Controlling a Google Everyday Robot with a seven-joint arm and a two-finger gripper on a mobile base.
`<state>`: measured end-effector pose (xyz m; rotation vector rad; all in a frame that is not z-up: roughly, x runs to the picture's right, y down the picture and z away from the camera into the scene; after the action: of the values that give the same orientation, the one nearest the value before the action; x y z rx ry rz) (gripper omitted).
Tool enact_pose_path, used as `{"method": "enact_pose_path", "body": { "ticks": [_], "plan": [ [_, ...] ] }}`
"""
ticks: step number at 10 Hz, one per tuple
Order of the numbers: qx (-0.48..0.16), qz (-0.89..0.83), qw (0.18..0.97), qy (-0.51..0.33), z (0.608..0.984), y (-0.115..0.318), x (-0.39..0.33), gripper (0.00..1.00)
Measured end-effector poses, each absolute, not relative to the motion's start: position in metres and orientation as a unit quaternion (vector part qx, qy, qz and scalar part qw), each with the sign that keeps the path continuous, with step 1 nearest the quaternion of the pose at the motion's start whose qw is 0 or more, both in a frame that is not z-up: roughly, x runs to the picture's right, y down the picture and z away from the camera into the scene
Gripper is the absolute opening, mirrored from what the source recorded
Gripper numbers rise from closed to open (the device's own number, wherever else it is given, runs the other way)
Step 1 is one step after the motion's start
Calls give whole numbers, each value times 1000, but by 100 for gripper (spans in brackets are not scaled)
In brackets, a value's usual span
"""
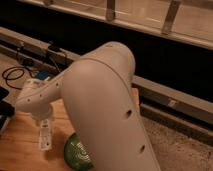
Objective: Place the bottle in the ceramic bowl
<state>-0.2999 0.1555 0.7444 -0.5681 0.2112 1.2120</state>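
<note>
We see a dim, amber-tinted scene in which the pale ledge [150, 15] along the top glows brightest and the band beneath it sinks almost to black. Everything looks soft and grainy to us, and the big white arm [107, 110] close to the camera blurs at its edges. Low at the left over the wooden table [20, 155], the gripper [45, 131], shut and empty, sits in muted light, with a faint shadow beside it.

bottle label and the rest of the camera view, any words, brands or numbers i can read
On the bottle: its label is too blurred to read. The gripper is shut and empty, beside the ceramic bowl.
On the ceramic bowl: pale rings only, no text.
Elsewhere: nothing readable.
</note>
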Motion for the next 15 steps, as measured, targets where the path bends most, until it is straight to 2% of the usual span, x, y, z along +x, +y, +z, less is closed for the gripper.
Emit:
{"method": "enact_pose_path", "body": {
  "ticks": [3,8,12,15],
  "plan": [
    [-244,579,773,91,739,133,-264,0],
    [-244,580,771,96,738,135,-267,0],
    [-205,615,751,122,729,110,-218,0],
    [-200,619,749,126,725,109,-213,0]
  ]
}}
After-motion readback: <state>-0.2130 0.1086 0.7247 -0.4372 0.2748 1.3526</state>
